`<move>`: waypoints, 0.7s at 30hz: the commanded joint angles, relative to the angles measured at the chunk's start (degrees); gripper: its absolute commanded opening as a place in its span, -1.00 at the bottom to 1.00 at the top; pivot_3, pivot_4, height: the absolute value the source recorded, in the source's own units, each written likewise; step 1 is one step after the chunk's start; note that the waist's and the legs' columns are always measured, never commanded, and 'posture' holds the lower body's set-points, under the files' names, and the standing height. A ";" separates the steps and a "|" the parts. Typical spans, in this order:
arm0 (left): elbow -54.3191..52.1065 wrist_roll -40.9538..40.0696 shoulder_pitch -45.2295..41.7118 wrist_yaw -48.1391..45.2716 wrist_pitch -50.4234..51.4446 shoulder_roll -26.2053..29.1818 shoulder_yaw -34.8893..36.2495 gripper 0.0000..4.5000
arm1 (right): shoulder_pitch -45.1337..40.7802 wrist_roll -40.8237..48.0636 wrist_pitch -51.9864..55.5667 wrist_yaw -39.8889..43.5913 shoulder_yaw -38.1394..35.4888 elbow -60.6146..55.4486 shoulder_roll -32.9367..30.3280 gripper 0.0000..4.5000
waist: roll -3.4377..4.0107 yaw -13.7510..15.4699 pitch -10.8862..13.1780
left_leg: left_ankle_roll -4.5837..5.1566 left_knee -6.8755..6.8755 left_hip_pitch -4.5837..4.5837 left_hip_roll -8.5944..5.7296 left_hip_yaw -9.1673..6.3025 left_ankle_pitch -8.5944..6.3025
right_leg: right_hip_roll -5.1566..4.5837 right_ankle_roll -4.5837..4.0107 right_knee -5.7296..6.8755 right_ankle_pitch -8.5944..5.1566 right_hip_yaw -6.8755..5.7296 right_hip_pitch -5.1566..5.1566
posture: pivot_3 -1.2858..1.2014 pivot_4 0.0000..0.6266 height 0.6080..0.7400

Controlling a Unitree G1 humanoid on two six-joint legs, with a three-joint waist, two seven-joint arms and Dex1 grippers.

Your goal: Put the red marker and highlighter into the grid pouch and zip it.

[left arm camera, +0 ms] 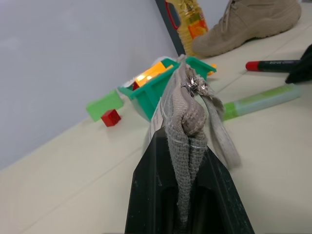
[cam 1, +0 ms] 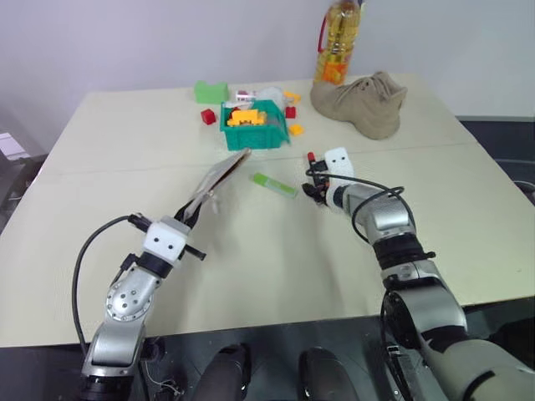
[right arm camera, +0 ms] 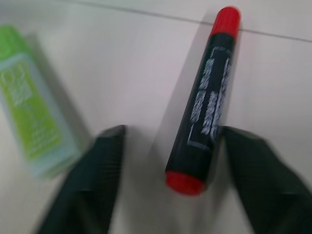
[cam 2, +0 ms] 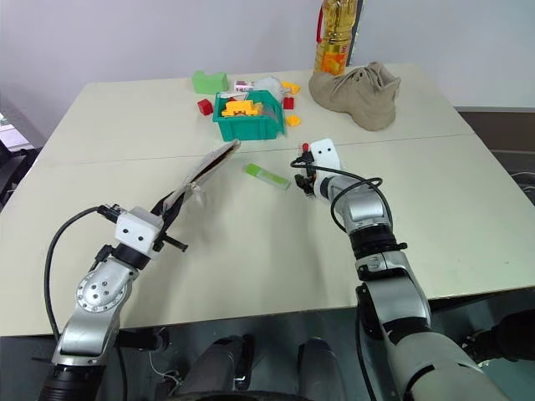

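Fingers: left fingers are pinching the grid pouch; right fingers are closing around the red marker.
Left to do: red marker and highlighter are lying beside the pouch, both waiting; zipping comes last.

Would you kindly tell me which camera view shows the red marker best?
The right wrist view: the red marker lies whole and close between the right gripper's open fingers. The left wrist view shows it farther off; the eye views show just its red tip.

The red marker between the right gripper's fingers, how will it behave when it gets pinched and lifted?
The red marker looks like a round, rigid barrel lying flat on the table, so it may roll if nudged sideways. Its smooth plastic could slip in the right gripper, whose open fingers straddle it. It is probably light for its size.
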 commanded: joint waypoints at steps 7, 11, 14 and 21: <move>-2.97 -3.93 1.18 -1.15 -0.62 -1.49 0.02 -1.00 | 3.16 -3.57 -6.19 9.41 4.96 -15.58 -7.51 -0.83 | 0.02 0.16 0.01 | 0.00 0.02 -0.09 -0.01 0.00 0.00 | 0.00 0.00 0.00 0.00 0.00 -0.06 | 0.03 -0.52 1.00; -3.78 -5.78 0.63 -3.23 -0.15 -1.26 -0.88 -1.00 | 7.62 -1.81 -11.20 20.25 5.70 -27.87 -15.73 -0.83 | 0.02 0.12 0.02 | 0.01 0.06 -0.15 -0.02 -0.01 0.00 | 0.00 0.01 -0.02 0.00 -0.02 -0.09 | 0.03 -0.52 1.00; -3.76 -6.38 -0.24 -4.47 0.10 -0.89 -1.27 -1.00 | 10.20 1.19 -11.81 26.73 4.22 -34.67 -20.21 -0.83 | 0.02 0.10 0.02 | 0.01 0.06 -0.13 0.01 -0.01 0.00 | 0.01 0.01 -0.02 0.00 -0.03 -0.06 | 0.03 -0.52 1.00; -2.90 -7.17 -2.10 -6.07 0.23 -0.53 -1.79 -1.00 | 12.69 2.00 -10.88 31.27 4.18 -40.05 -24.22 -0.83 | 0.01 0.15 0.02 | 0.01 0.09 -0.10 0.02 -0.02 0.00 | 0.01 0.01 -0.02 0.00 -0.03 -0.02 | 0.03 -0.52 1.00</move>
